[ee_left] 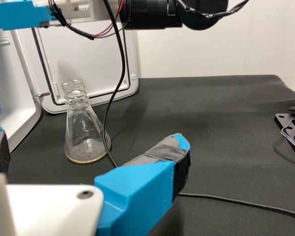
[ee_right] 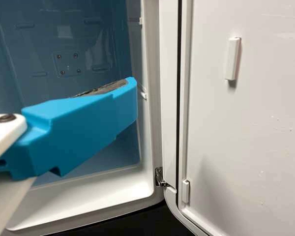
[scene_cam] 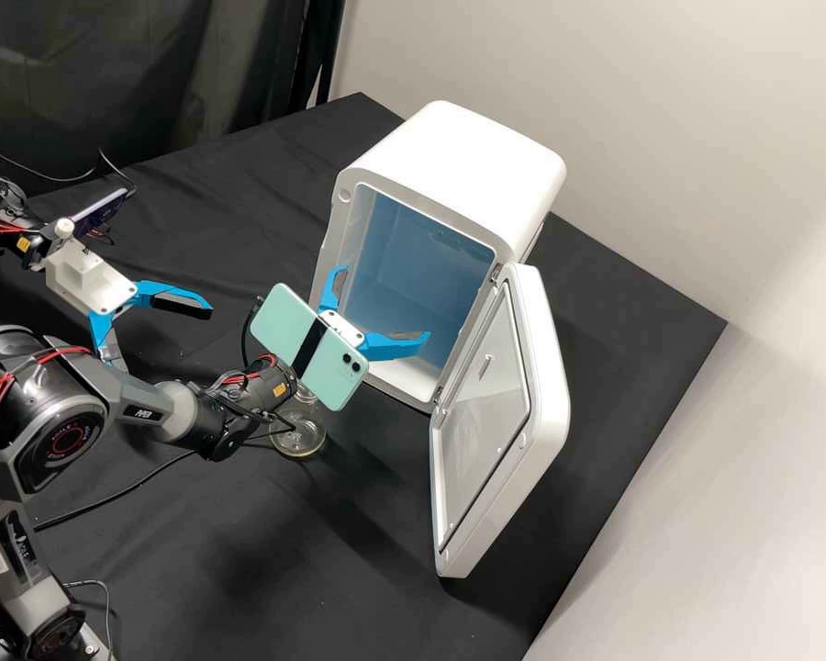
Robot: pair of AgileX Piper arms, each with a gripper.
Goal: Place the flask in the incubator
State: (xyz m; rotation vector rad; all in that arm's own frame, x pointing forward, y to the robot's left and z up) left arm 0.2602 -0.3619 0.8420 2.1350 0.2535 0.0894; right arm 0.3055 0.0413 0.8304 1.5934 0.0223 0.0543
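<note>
From the high view, the incubator (scene_cam: 468, 165) stands on the black desk (scene_cam: 248, 560) with its door (scene_cam: 500, 413) swung wide, so the opening looks taken care of. The flask (scene_cam: 298, 430) stands upright on the desk just in front of the open mouth, outside it and under the right arm's wrist. The right jaws are spread and grip nothing, poised at the mouth of the chamber. The left jaws hang well off to the side, also spread and holding nothing.

In the left wrist view, the flask (ee_left: 84, 125) is clear glass and sits on the desk (ee_left: 226, 123). It is near the foot of the door (ee_left: 88, 59) and apart from the blue fingers (ee_left: 147, 177), with the right arm passing above it.

The right wrist view looks into the blue chamber of the incubator (ee_right: 64, 54). One blue finger (ee_right: 83, 125) is held across the chamber, and the door (ee_right: 246, 123) hangs open alongside.

As I judge it, only the way in has been prepared. The flask has not yet been grasped, so it has yet to be picked up, carried in and set down inside.
</note>
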